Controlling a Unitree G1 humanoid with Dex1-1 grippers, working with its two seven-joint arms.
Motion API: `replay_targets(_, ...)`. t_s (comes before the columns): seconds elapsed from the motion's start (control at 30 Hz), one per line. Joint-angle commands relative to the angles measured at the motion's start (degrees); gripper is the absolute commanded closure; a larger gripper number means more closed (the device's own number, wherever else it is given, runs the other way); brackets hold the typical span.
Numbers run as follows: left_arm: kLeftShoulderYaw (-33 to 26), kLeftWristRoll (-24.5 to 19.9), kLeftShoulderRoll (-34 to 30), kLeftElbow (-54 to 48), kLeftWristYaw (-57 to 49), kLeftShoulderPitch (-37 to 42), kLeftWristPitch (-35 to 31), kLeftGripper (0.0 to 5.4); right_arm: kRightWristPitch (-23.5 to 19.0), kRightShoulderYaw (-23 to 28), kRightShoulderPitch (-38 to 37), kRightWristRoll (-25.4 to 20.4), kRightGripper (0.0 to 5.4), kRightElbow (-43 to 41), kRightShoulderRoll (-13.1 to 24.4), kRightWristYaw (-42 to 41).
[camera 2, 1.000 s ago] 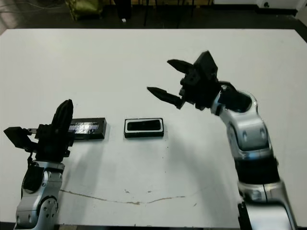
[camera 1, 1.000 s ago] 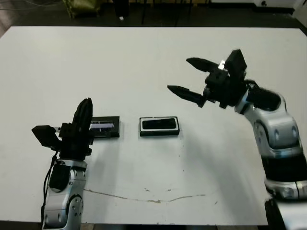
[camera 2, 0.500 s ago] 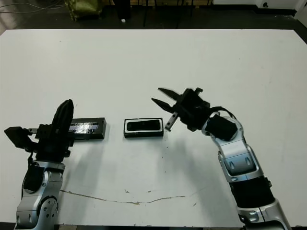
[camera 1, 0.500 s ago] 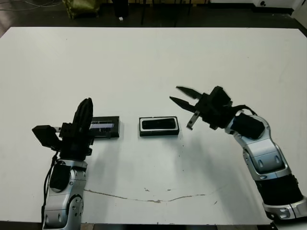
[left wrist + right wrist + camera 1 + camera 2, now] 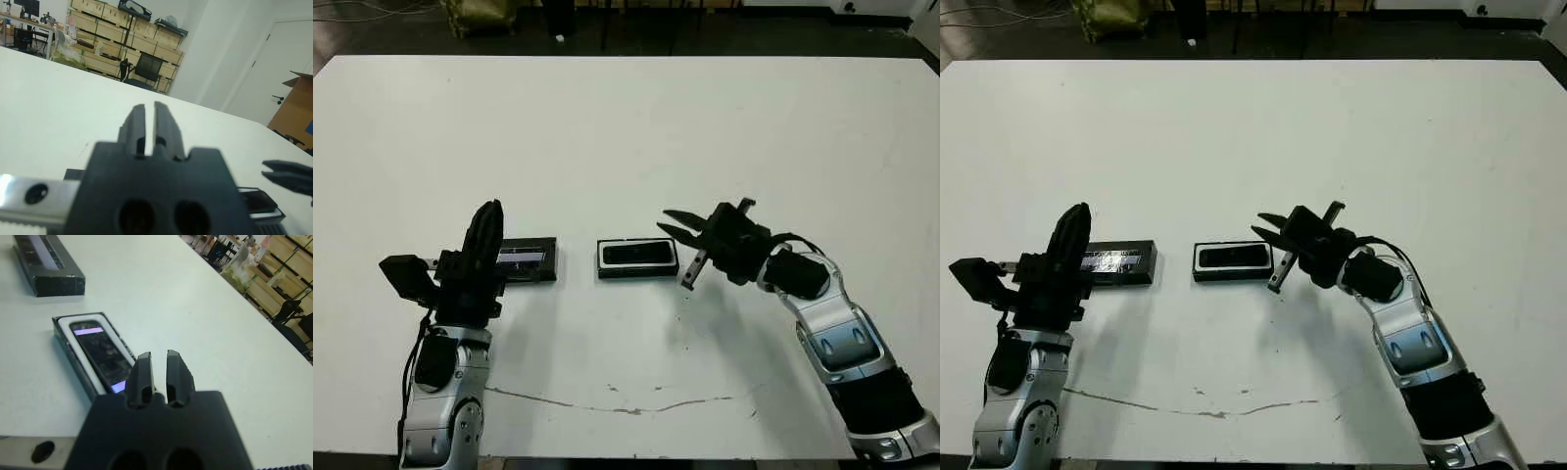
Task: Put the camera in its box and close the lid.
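Camera (image 5: pixel 100 355) lies inside white-lined box (image 5: pixel 638 258) at table centre; first step looks done. Lid (image 5: pixel 527 260) lies apart, toward robot's left, not yet on box. Right gripper (image 5: pixel 675 224) just beside box, fingers nearly together, empty. Left gripper (image 5: pixel 150 125) near lid, fingers nearly together, empty.

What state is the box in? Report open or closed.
Open. The box shows its white lining with the camera lying inside, uncovered; the lid lies apart on the table, toward the robot's left.

Storeroom/lab-type workspace: stacked wooden crates (image 5: pixel 122 36) along far wall, black office chair (image 5: pixel 145 68) beyond white desk (image 5: pixel 58 93) far edge, monitor (image 5: pixel 27 7), cardboard box (image 5: pixel 293 107) by white door (image 5: pixel 274 73).
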State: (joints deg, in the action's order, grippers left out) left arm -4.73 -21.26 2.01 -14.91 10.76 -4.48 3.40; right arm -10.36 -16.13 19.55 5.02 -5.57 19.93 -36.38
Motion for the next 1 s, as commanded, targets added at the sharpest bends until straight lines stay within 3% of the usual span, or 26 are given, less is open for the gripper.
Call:
replay_targets(0.03, -0.2, 0.5, -0.5, 0.2, -0.4, -0.9, -0.8, 5.4, -0.5, -1.0, -2.1, 1.3, 5.39, 0.3, 0.9, 0.4)
replay_targets(0.3, -0.2, 0.3, -0.3, 0.0, -0.6, -0.9, -1.2, 5.4, -3.4, -2.7, -3.2, 2.4, 5.39, -0.8, 2.6, -1.6)
replay_targets(0.67, -0.3, 0.0, -0.4, 0.4, -0.1, -1.0, -0.6, 5.4, -3.6, -4.1, -5.4, 4.6, 5.39, -0.8, 4.4, -1.1)
replay_targets(0.9, -0.4, -0.1, -0.4, 0.9, 0.4, -0.9, 0.1, 5.4, -3.8, 0.7, -5.6, -0.4, 5.39, -3.3, 3.3, -0.6)
replay_targets(1.0, -0.4, -0.1, -0.5, 0.7, 0.3, -1.0, -0.2, 5.4, 0.2, 4.8, -5.6, -5.5, 5.39, -2.4, 1.6, -0.1)
